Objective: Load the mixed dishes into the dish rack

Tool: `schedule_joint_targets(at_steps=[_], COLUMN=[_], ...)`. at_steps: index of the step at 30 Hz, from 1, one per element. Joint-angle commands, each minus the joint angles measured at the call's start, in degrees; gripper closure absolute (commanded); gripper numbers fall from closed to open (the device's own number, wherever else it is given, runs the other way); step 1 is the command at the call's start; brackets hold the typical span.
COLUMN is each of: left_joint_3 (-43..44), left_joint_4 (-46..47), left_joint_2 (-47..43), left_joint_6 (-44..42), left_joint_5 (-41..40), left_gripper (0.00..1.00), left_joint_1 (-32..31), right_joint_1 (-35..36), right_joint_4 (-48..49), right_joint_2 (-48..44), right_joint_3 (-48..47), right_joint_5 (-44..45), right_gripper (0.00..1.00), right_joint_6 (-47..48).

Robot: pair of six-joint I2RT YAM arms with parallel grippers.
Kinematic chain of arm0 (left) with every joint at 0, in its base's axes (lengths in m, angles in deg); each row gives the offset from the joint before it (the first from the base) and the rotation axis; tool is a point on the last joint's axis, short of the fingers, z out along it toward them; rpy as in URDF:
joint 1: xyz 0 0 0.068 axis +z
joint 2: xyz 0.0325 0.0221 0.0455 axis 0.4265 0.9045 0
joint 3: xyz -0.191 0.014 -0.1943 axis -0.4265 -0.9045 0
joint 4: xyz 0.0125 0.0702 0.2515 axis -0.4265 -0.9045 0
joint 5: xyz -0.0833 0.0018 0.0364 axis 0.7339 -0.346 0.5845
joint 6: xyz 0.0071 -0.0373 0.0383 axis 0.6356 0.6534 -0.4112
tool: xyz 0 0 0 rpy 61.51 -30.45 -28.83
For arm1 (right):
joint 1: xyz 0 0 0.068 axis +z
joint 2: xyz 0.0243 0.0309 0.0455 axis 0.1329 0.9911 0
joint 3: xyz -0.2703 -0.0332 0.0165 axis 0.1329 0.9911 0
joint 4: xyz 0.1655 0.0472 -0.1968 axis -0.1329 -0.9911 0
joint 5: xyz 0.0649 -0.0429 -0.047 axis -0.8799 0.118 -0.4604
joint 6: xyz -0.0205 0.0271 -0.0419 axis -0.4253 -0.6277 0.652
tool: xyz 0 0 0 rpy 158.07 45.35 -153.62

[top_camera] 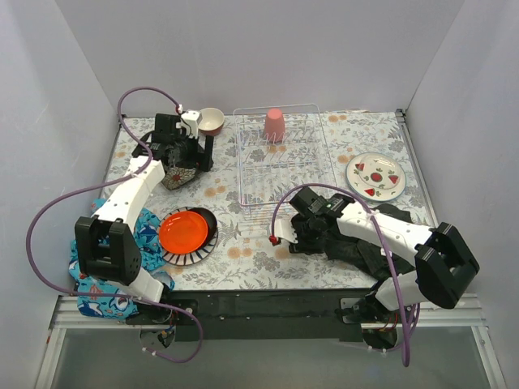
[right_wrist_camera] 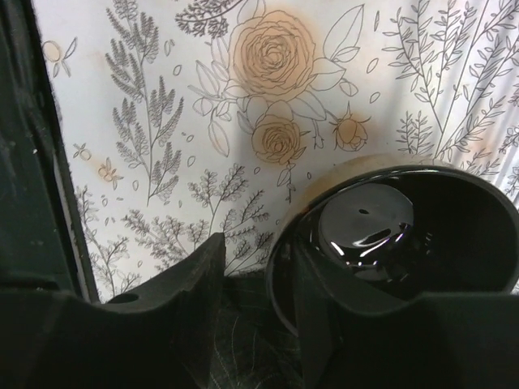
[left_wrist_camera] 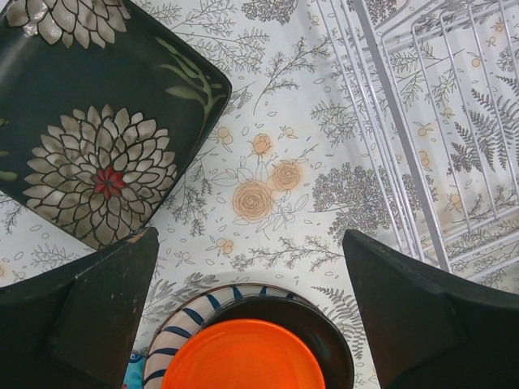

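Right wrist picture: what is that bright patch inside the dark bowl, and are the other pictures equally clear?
Right wrist view: the patch is glare off the glossy inside of the dark bowl; the fingers up close are black silhouettes. Left wrist view: the tablecloth print and orange plate look crisp and evenly lit. Top view: soft, even light, pink cup sharp.
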Motion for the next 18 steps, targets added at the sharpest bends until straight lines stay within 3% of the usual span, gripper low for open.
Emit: schedule_joint_targets(at_steps=[1, 5, 8, 9, 18], left_joint_3=[-1.95, -2.91, -2.92, -2.92, -3.53], left_joint_4=[0.73, 0.81, 0.46, 0.37, 0.55], left_joint_2=[-4.06, -5.47, -6.26, -6.52, -6.35], left_joint_6=[0.13, 0.39, 0.31, 0.13, -0.40], left_joint_5=[-0.47, -0.38, -0.38, -0.38, 1.46], left_gripper=[0.02, 0.02, 0.02, 0.02, 0.02], left_joint_1=[0.70, 1.31, 1.84, 1.93, 2.02], right_joint_1=[0.96, 1.40, 1.76, 1.67, 1.58], right_joint_4=[5.11, 6.87, 4.51, 0.41, -25.19], right_joint_2=[-0.58, -0.05, -0.22, -0.22, -2.25], right_joint_3=[2.25, 2.70, -0.37, -1.68, -25.23], right_joint_5=[2.89, 4.29, 4.39, 3.78, -17.49], right_gripper=[0.58, 0.70, 0.95, 0.99, 0.99], right_joint_6=[-1.29, -2.25, -2.52, -2.52, 6.61])
